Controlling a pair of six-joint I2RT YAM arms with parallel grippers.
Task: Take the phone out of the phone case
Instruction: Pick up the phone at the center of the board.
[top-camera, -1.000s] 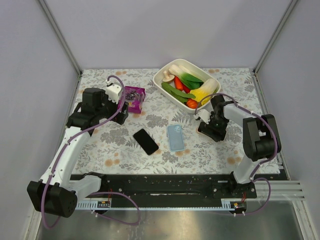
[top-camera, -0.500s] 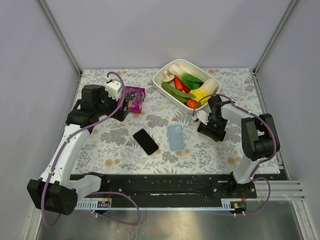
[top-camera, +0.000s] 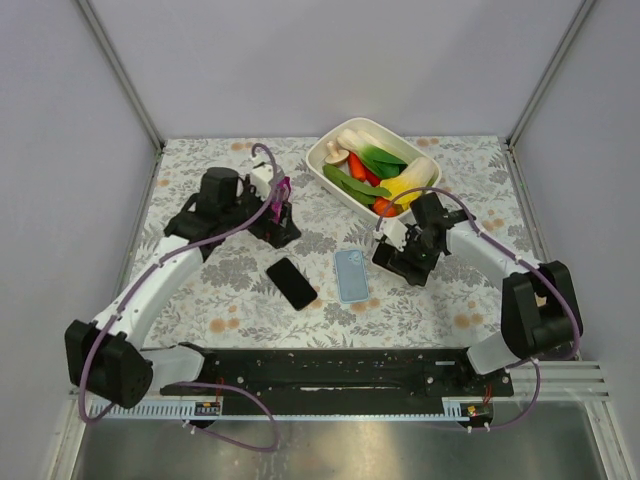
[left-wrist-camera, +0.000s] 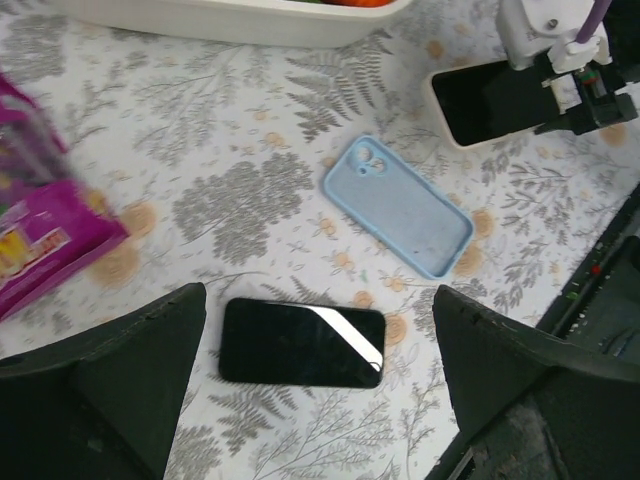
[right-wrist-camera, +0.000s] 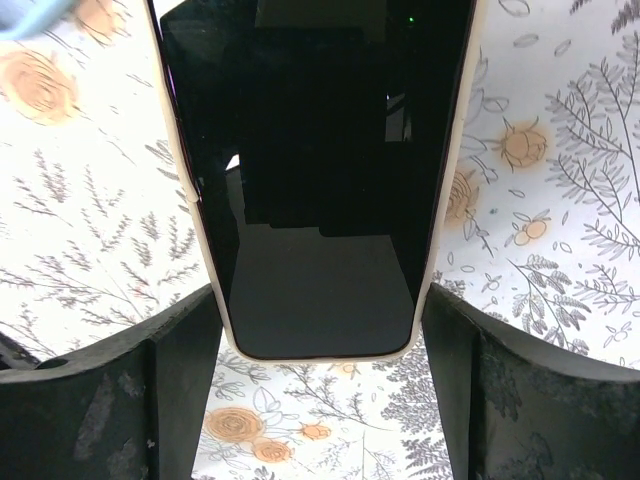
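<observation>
Left gripper (top-camera: 283, 224), jaws spread and empty above the bare black phone (left-wrist-camera: 302, 342) and blue case (left-wrist-camera: 400, 205), should probably cross right and peel one corner gently, while the right gripper (top-camera: 392, 258) clamps the cream-cased phone (right-wrist-camera: 318, 150) by its long edges at the table's right side

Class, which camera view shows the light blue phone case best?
Left wrist view: the light blue phone case lies whole and close, camera cut-out clear. Top external shows it small; right wrist, at most a blurred blue corner.
</observation>
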